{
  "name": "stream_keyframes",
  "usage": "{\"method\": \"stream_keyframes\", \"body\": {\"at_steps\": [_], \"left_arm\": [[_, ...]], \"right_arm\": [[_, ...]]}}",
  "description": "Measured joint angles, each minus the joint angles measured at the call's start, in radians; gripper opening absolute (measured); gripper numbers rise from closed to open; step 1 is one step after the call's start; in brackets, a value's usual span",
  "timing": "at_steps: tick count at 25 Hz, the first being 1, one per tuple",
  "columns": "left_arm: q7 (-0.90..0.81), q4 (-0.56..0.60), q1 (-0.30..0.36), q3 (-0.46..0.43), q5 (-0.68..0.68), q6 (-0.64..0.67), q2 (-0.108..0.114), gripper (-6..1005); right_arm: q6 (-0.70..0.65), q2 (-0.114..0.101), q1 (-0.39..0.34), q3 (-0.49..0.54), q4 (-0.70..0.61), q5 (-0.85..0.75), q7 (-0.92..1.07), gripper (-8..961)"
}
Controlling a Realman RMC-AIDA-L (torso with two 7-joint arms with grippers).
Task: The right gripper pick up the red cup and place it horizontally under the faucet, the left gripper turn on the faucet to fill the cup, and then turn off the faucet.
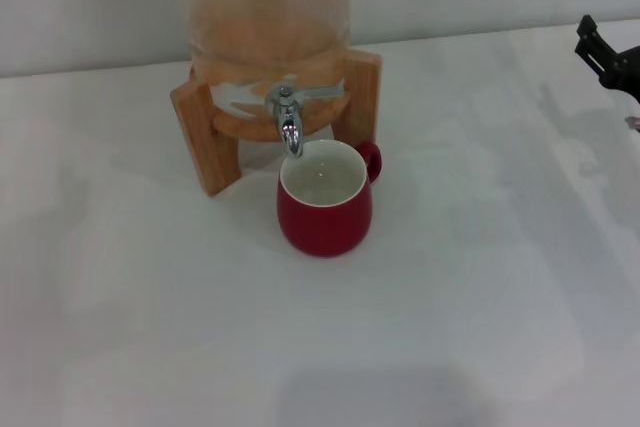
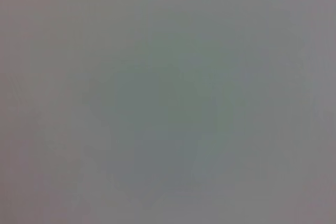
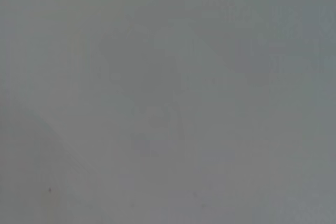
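**Red cup standing under the faucet, right hand off at the desk's edge**

Seen from the head camera, the red cup (image 1: 325, 209) stands upright on the white desk (image 1: 460, 297), its glossy white inside facing up and its small loop handle pointing toward the robot's right and slightly away. The cup sits directly beneath the spout of the chrome faucet (image 1: 288, 117), whose flat lever lies sideways across the tap. The faucet is fixed to a clear glass dispenser (image 1: 265, 17) resting in a wooden stand (image 1: 205, 137), and the cup is just in front of that stand, between its two front legs.

The right hand (image 1: 603, 55) shows only as a black tip at the far right edge of the view, raised above the desk and well apart from the cup; whether its fingers are apart or together cannot be told. The left hand is not in view. Both wrist cameras show only a plain, blurred grey surface.
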Motion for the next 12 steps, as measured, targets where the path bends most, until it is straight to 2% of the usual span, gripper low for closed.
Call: {"method": "stream_keyframes", "body": {"at_steps": [3, 7, 9, 12], "left_arm": [[-0.248, -0.116, -0.057, -0.102, 0.217, 0.131, 0.005, 748], [-0.51, -0.274, -0.152, -0.313, 0.614, 0.376, 0.003, 750], [-0.549, -0.309, -0.182, -0.413, 0.774, 0.46, -0.021, 750], [-0.553, -0.308, -0.199, -0.495, 0.924, 0.494, -0.074, 751]], "right_arm": [[0.0, 0.0, 0.004, 0.0, 0.0, -0.001, -0.001, 873], [0.0, 0.0, 0.01, -0.004, 0.0, -0.006, -0.002, 873], [0.0, 0.0, 0.011, -0.007, 0.001, -0.007, -0.002, 873], [-0.002, 0.0, 0.012, -0.008, 0.001, -0.008, -0.004, 873]]}}
